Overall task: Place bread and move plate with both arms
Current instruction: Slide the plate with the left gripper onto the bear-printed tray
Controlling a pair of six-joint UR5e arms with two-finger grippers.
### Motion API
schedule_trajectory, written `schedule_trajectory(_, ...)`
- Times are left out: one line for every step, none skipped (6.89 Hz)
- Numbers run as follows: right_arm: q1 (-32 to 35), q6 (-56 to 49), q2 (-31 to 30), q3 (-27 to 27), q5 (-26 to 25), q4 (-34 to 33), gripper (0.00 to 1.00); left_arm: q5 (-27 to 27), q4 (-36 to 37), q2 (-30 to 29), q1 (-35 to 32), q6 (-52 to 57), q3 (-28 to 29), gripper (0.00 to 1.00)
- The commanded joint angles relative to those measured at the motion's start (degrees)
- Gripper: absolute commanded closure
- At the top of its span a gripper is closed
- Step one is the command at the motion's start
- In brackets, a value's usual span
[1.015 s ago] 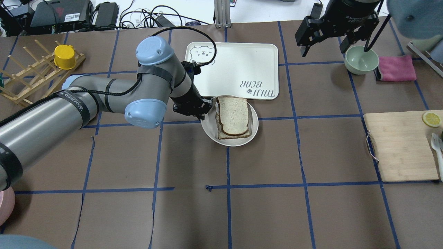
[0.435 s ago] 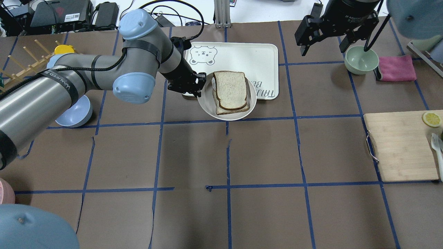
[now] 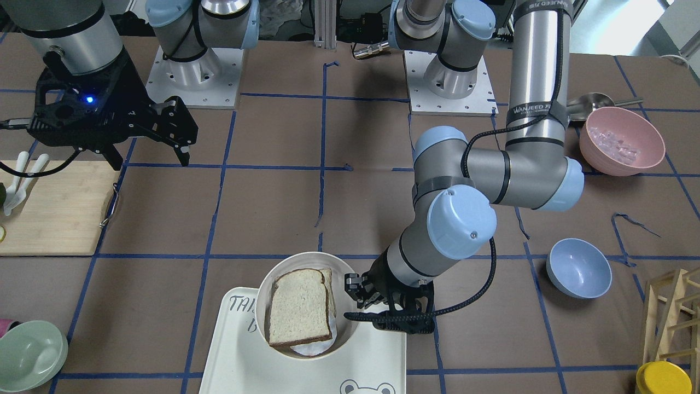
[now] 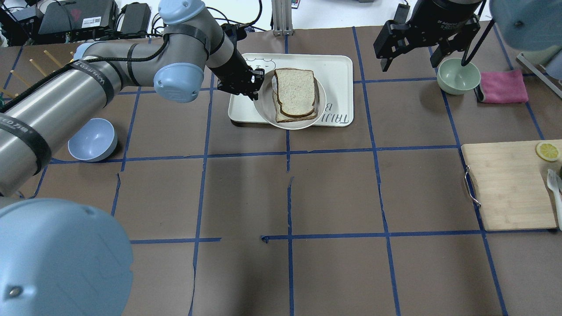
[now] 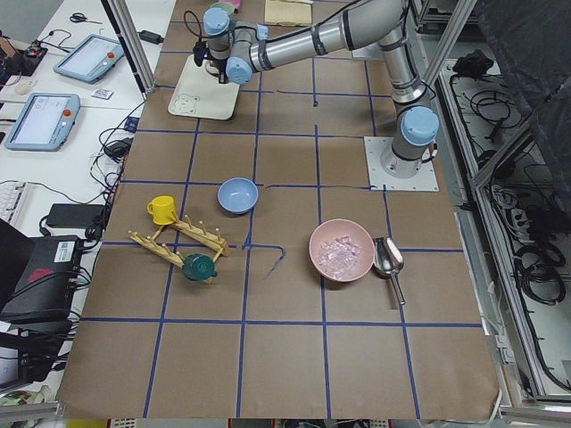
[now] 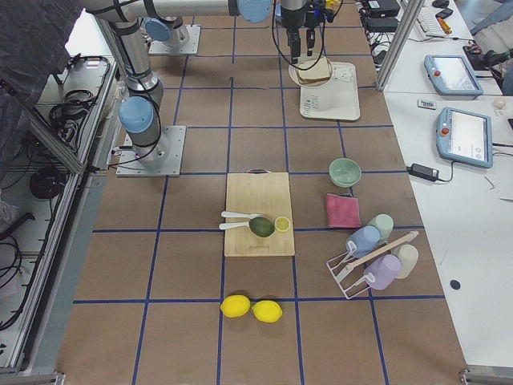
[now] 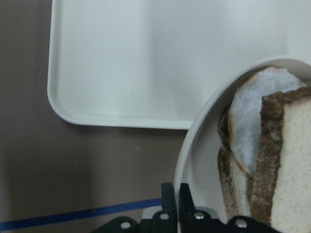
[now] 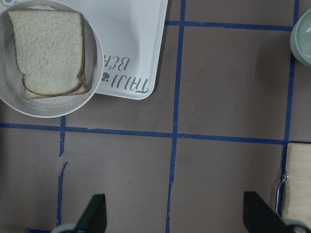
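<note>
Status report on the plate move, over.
Left end effector shut on plate rim. Right end effector open, empty. Bread on plate, plate partly over tray.

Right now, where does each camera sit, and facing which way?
Front-facing: across the table, facing both bases.
Overhead: behind robot, looking down; both arms.
Exterior left: table's end; left arm.
Exterior right: opposite end; both arms.
Left wrist: down onto plate rim; fingers.
Right wrist: down onto table; open fingertips.
Both wrists share plate, bread, tray.
</note>
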Motion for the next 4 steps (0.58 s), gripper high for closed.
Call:
schedule_trajectory(0.0, 0.0, 0.0, 0.2, 0.0, 0.2, 0.00, -1.5, 0.0, -8.3, 0.0, 0.2, 9.9, 1.00)
schedule_trajectory(0.0, -0.1, 0.0, 0.2, 0.0, 0.2, 0.00, -1.5, 0.0, -10.8, 0.0, 0.5, 12.1, 1.00)
schedule_trajectory(0.0, 0.0, 0.0, 0.3, 0.0, 0.1, 0.00, -1.6, 0.0, -12.2, 0.1, 1.4, 12.5, 1.00)
schedule_trajectory(0.0, 0.0, 0.0, 0.3, -0.1, 0.2, 0.00, -1.6, 0.1, -12.9, 0.1, 1.4, 12.4, 1.00)
